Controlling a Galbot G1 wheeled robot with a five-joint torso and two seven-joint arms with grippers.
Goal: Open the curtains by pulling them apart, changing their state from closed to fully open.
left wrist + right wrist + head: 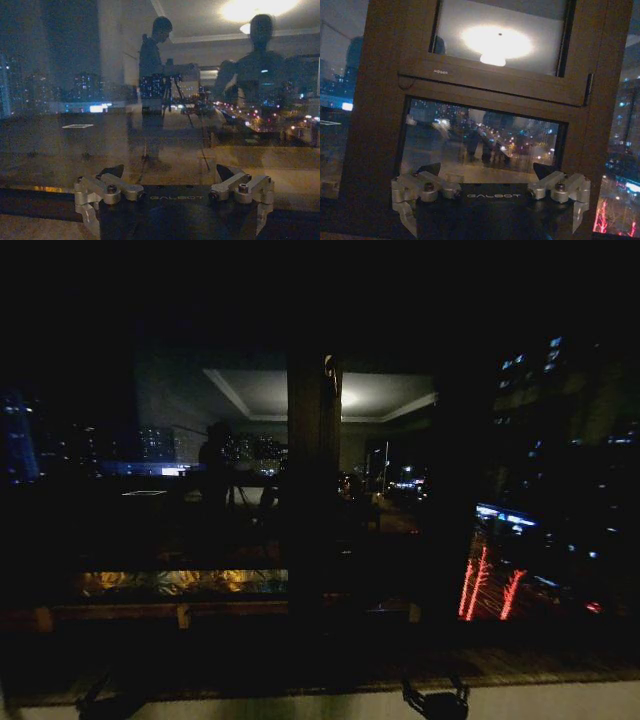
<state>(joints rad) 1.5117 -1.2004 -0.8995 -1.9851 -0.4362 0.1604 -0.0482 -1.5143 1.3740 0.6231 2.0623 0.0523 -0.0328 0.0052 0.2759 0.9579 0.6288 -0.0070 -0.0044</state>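
Most of the head view is too dark to read: the top is black, and where the curtains hang cannot be told from any of the three views. What does come through is bare night glass with one dark upright frame post (312,490) near the middle, city lights beyond it, three red streaks of light (488,590) low on the right, and a pale sill (320,705) along the bottom edge. Two dark shapes break that sill, one low on the left and one low on the right, but they are cut off by the edge and too dim to name. In the left wrist view the left gripper (170,172) faces the glass pane (75,75), its two black fingertips (112,171) spread wide with nothing between them; the lower part of its body is cut off. Reflections of a lit room overlay the city there, so depth is hard to judge. In the right wrist view the right gripper (487,170) faces a brown window frame (380,100) that holds two panes, one above the other, with one round ceiling lamp (495,45) mirrored in the upper one. Its two fingertips (545,171) also stand wide apart and hold nothing.
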